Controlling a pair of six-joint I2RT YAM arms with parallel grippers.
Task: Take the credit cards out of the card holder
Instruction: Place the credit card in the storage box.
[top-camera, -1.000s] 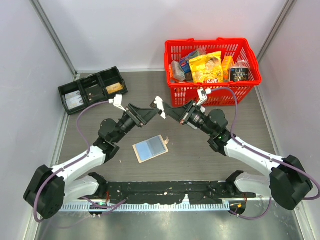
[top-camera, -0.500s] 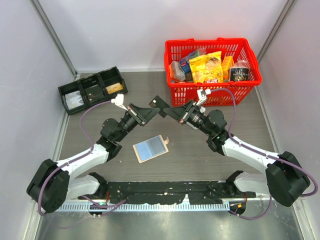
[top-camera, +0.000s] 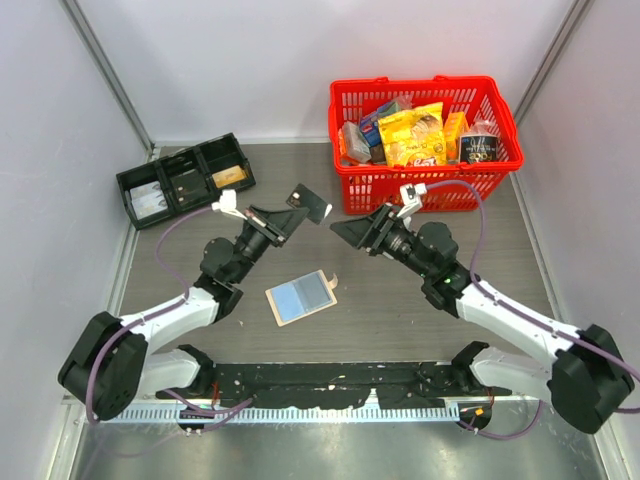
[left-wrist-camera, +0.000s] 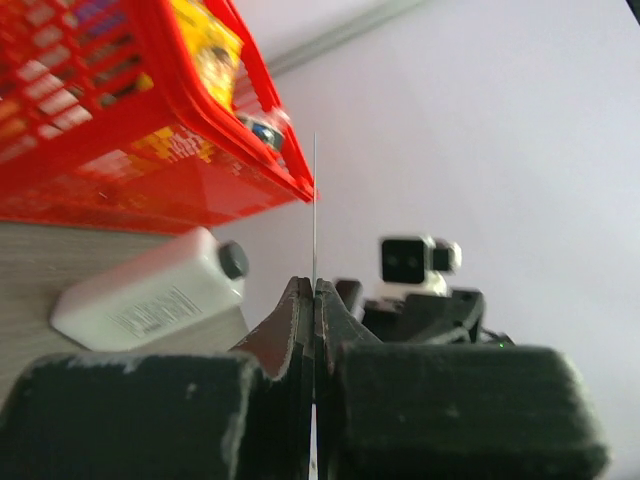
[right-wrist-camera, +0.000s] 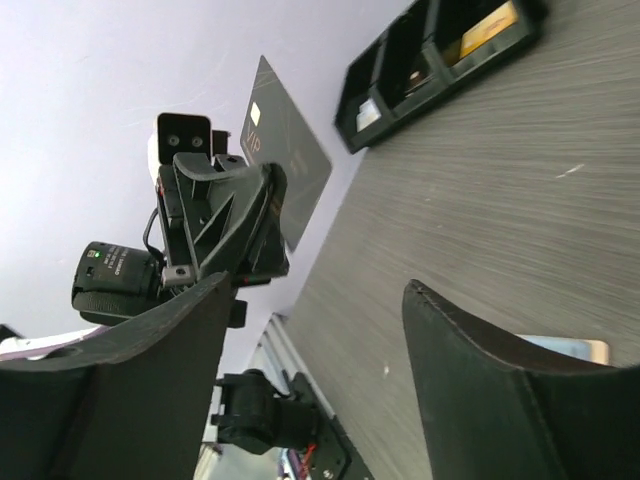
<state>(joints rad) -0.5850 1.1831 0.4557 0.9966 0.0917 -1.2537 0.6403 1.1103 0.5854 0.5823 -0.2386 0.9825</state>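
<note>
**Above the bench, a dark card held up in the left tool**

Over the middle of the bench (top-camera: 400, 300), the left tool (top-camera: 287, 213) is clenched on the lower edge of a thin dark card (top-camera: 311, 205). The card stands clear of the fingers, well off the surface. The grip on one edge looks meant to leave the rest of the card free, ready to be slid in somewhere.

The right tool (top-camera: 350, 232) faces it from close by. Its fingers are spread with nothing between them and do not touch the card, so the left arm alone carries it.

The card holder (top-camera: 300, 297) lies flat on the bench between the two arms, blue panel up and touched by neither. I cannot tell whether more cards remain inside.

The black tray (top-camera: 195, 199) at the far left already has cards in its compartments, so that is probably where this one is headed. The red basket (top-camera: 440, 185) of groceries sits at the back, just right of centre.
</note>
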